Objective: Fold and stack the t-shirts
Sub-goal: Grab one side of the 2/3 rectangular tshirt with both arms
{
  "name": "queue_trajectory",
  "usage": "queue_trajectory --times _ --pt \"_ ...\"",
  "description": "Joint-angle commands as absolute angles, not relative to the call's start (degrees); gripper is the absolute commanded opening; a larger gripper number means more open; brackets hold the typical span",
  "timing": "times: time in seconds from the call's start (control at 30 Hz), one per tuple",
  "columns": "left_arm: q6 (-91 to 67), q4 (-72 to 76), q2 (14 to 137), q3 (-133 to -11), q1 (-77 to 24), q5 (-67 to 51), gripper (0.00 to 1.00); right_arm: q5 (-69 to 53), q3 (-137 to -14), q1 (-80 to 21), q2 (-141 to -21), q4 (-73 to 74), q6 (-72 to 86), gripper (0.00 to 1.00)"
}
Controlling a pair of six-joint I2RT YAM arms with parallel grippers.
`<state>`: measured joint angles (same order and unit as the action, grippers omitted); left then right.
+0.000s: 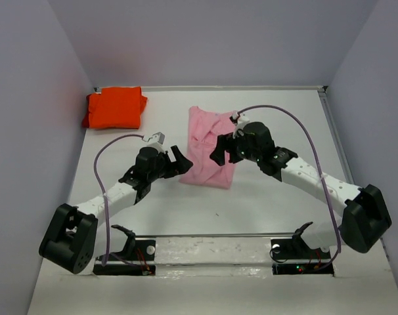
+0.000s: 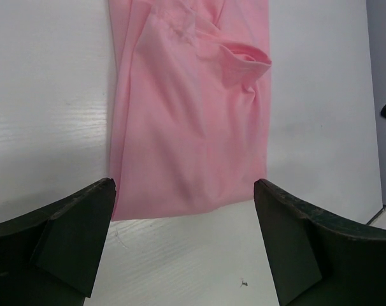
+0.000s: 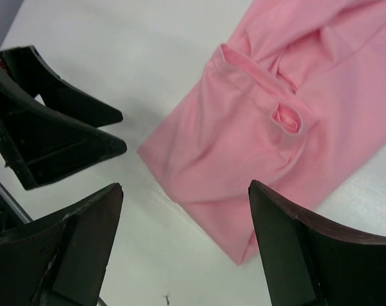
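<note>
The pink t-shirt (image 1: 209, 146) lies folded into a long strip in the middle of the table, with creases and a sleeve showing on top (image 2: 190, 115) (image 3: 257, 140). The orange t-shirt (image 1: 113, 107) sits folded at the back left corner. My left gripper (image 1: 180, 161) (image 2: 185, 191) hangs open just off the pink t-shirt's near left end, nothing between its fingers. My right gripper (image 1: 220, 149) (image 3: 185, 191) is open above the same near end, from the right side. The left gripper's dark fingers (image 3: 59, 127) show in the right wrist view, close by.
Grey walls close in the table on the left, back and right. A white rail (image 1: 212, 249) with both arm mounts runs along the near edge. Purple cables (image 1: 297, 125) arch over each arm.
</note>
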<state>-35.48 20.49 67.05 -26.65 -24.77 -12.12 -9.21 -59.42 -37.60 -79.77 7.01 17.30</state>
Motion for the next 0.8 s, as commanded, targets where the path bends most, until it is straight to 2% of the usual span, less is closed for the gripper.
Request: queue_trajectory --times 0.0,0.17,0.3,0.77 --pt "-36.6 25.8 68.9 -26.1 -26.7 -11.1 0.99 -7.6 -50.4 -38.1 -76.2 7.3 22.7 0.85" --pt "-36.4 26.5 73.2 -27.2 -28.0 -11.2 0.99 -4.2 -38.6 -38.7 -72.6 2.6 28.4 0.83" --pt "-36.0 26.4 74.9 -27.1 -28.6 -10.6 0.99 -1.6 -34.5 -38.7 -71.9 0.5 31.8 0.83" --pt "-35.5 25.2 78.7 -26.4 -29.2 -9.5 0.99 -1.1 -31.7 -38.7 -76.3 -8.6 34.5 0.82"
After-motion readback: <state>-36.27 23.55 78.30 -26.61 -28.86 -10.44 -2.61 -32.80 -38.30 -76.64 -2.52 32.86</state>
